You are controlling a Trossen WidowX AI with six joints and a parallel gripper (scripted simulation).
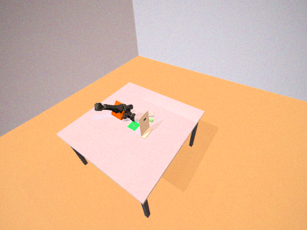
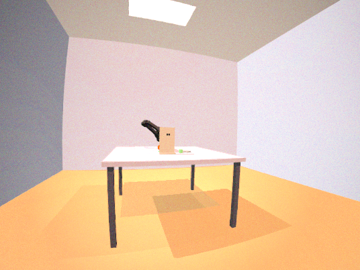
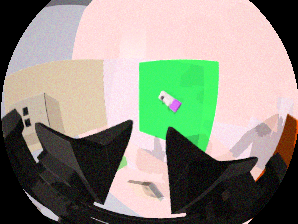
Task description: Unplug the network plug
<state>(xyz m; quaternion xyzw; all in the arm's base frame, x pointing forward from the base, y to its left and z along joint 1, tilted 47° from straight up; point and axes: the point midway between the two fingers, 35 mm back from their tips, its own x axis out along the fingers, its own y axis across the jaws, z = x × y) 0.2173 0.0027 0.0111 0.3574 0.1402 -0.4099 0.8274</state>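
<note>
The plug (image 3: 169,101) (image 1: 133,125), white with a purple end, lies on the green marked square (image 3: 150,112) (image 1: 131,127), inside its edges. My gripper (image 3: 150,126) (image 1: 134,121) is open and empty, with a gap between its black fingertips. It is above the table, apart from the plug. The upright tan panel (image 1: 144,126) (image 2: 166,144) (image 3: 85,90) stands beside the square. Its socket block (image 3: 32,117) with two dark openings shows at the left in the wrist view, and no plug shows in them. In the exterior view the panel hides the gripper and the square.
A small light green block (image 1: 150,120) (image 2: 181,151) and a flat beige piece (image 1: 151,114) (image 3: 146,189) lie on the table near the panel. An orange plate (image 1: 118,112) lies under the arm's base. The panel's foot (image 1: 146,133) extends on the table.
</note>
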